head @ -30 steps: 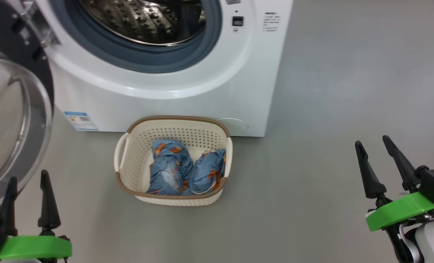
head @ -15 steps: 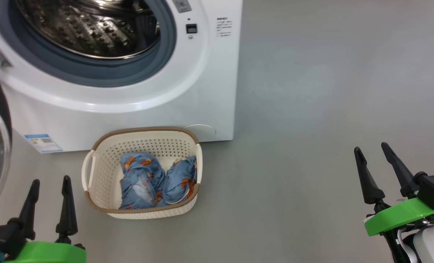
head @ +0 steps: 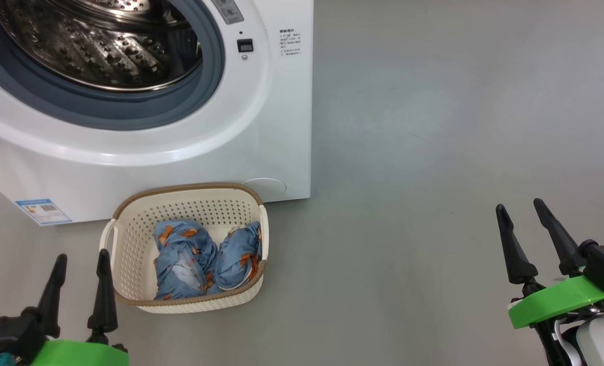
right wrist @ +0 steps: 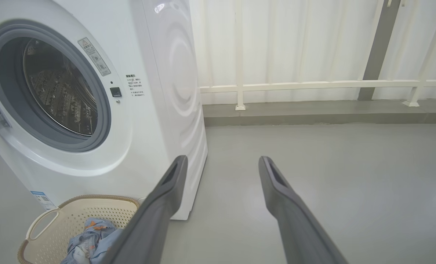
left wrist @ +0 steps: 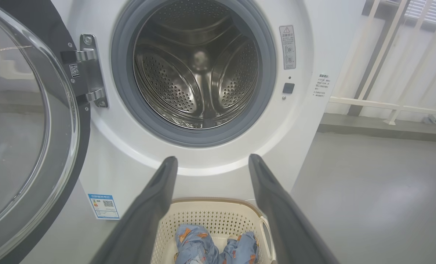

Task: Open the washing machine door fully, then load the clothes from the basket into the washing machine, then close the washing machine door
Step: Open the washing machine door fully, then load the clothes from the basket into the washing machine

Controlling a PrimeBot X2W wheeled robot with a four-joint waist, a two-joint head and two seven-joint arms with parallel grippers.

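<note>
Grabbing the clothes, two blue bundles side by side in the basket, could drag the light basket along if a jaw catches its perforated wall. It stands just before the washer, whose drum is empty and door stands wide open. The left gripper, spread and empty, hovers beside the basket; the right gripper, likewise spread, is well off right.

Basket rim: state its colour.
The basket rim is brown with a woven look; the head view shows it best.
</note>
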